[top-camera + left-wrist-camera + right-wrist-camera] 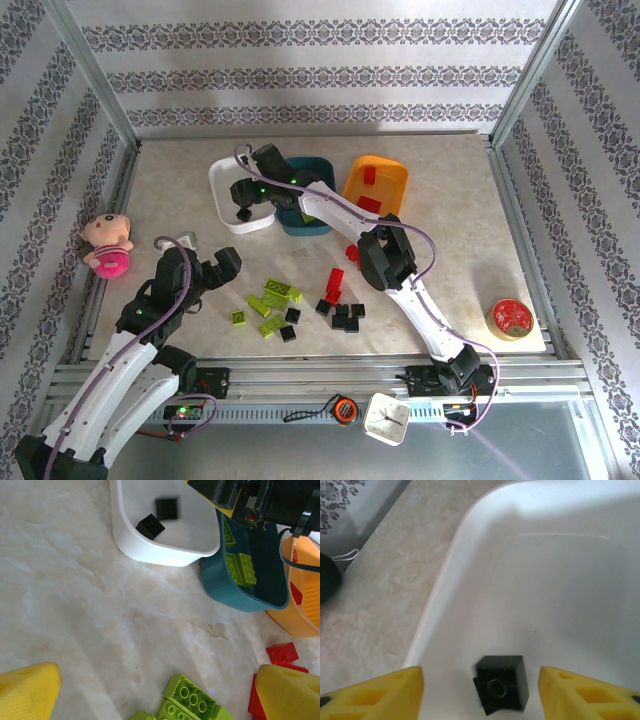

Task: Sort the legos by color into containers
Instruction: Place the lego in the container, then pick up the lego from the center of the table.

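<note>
My right gripper (pixel 481 692) hangs open over the white tub (pixel 228 205), and a black lego (pixel 501 690) lies loose between its fingers on the tub floor. The left wrist view shows two black legos (pixel 150 526) in that tub. Green legos (pixel 241 569) lie in the teal tub (pixel 312 225), red ones (pixel 369 177) in the orange tub (pixel 392 172). My left gripper (pixel 200 258) is open and holds nothing, high over the table just left of the loose green legos (pixel 272 298). Loose black legos (pixel 342 316) and red legos (pixel 335 281) lie right of them.
A pink-and-cream doll (pixel 107 246) lies at the left edge. A small red round disc (pixel 510 318) sits at the front right. The right arm (pixel 345 212) stretches across the teal tub. Bare table lies between my left gripper and the white tub.
</note>
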`<control>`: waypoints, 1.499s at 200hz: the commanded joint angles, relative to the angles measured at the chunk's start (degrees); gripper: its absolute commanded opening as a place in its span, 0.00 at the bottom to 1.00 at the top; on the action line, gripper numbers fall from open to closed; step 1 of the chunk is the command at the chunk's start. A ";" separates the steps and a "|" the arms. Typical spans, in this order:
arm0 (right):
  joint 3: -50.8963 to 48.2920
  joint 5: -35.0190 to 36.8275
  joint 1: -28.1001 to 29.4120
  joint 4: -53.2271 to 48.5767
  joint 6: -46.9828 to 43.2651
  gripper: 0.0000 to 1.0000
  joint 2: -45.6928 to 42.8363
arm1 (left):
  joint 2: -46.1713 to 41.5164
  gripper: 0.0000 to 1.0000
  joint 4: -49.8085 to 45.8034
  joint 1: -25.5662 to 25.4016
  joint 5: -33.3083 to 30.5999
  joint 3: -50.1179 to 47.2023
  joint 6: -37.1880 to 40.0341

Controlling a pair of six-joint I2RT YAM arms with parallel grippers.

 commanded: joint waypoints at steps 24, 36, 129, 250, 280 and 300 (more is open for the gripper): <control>-3.60 -1.02 -0.18 0.89 0.56 0.67 -6.40 | 0.25 1.00 -1.87 0.73 0.14 -0.38 -0.46; -9.20 -0.84 -0.31 2.65 0.44 0.67 -10.68 | 0.62 1.00 -1.79 0.75 0.13 -0.03 -0.22; -61.08 4.46 -0.31 1.92 -0.44 0.68 -47.91 | 5.52 1.00 5.22 0.93 2.78 -1.42 -1.43; -83.47 19.39 -4.50 -8.44 9.25 0.74 -64.62 | 7.71 1.00 10.12 1.23 4.48 -4.94 -2.64; -83.09 19.92 -6.78 -8.41 7.51 0.75 -60.45 | 7.84 1.00 9.60 1.19 4.53 -5.06 -2.34; -82.70 20.68 -7.34 -7.96 5.73 0.78 -57.51 | 7.42 1.00 9.12 1.15 4.21 -5.16 -2.16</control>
